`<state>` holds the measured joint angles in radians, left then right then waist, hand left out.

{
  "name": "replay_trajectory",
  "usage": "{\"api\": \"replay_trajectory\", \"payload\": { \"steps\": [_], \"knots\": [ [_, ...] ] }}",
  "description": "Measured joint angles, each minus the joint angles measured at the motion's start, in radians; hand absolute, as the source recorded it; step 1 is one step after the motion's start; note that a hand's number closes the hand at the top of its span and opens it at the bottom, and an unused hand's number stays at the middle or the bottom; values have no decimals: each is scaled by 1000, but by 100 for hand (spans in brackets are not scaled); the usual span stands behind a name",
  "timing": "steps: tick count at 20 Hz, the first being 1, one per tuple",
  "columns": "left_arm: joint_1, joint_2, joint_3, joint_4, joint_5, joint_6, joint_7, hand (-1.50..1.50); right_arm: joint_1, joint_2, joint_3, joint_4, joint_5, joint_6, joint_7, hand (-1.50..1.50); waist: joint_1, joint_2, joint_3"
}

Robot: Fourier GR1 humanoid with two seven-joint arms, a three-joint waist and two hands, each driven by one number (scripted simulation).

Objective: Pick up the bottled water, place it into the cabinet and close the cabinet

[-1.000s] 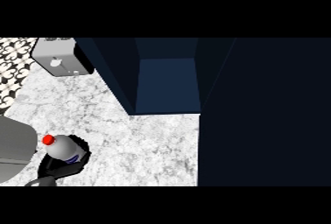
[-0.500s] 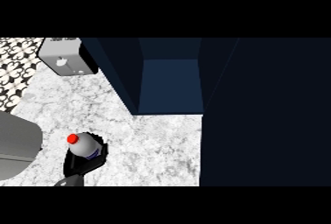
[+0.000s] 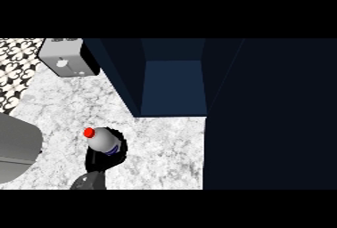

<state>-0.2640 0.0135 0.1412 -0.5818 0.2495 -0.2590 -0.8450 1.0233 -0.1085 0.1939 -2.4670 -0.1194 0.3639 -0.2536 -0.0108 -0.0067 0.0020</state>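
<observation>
Holds the bottled water (image 3: 100, 140) in the left hand (image 3: 110, 156), black fingers and thumb curled round the lower part of the bottle and hiding its base. Leaves the red cap (image 3: 89, 132) clear of the hand, pointing toward the far left, with a blue label band (image 3: 113, 149) showing just above the fingers. Comes in on a grey forearm (image 3: 89, 181) from the near edge, left of centre.

Sits over the white marbled counter (image 3: 164, 147), left of the cabinet (image 3: 172, 84) and nearer than its opening, apart from it. Cannot tell whether resting on the counter or raised just off it.

Stands open at the far middle: dark walls around a lighter blue inside. Adjoins a very dark panel (image 3: 270, 111) filling the right side; cannot tell whether door or cabinet wall.

Lies at the far left: a grey box-like appliance (image 3: 66, 58) with a small round knob, beside black-and-white patterned tile (image 3: 16, 67). Bulges in from the left edge, just left of the bottle: a large rounded grey shape (image 3: 16, 147), of a kind that cannot be told.
</observation>
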Motion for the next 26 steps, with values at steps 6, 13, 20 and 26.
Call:
{"api": "replay_trajectory", "payload": {
  "steps": [6,13,20,26],
  "knots": [
    [-3,-10,-204,-147,158,127,106,150,-37,6,4,1,0,-10,27,-150,2,1,-1],
    [-66,-13,-382,-356,198,403,250,150,-48,8,-8,4,-3,-11,39,-150,0,1,-1],
    [-220,-13,-508,-401,240,634,360,150,-44,9,-42,6,-8,1,18,-150,-12,4,-2],
    [-407,-13,-549,-309,256,775,445,150,-71,3,-81,16,-19,12,25,-150,-20,8,-2]
  ]
}}
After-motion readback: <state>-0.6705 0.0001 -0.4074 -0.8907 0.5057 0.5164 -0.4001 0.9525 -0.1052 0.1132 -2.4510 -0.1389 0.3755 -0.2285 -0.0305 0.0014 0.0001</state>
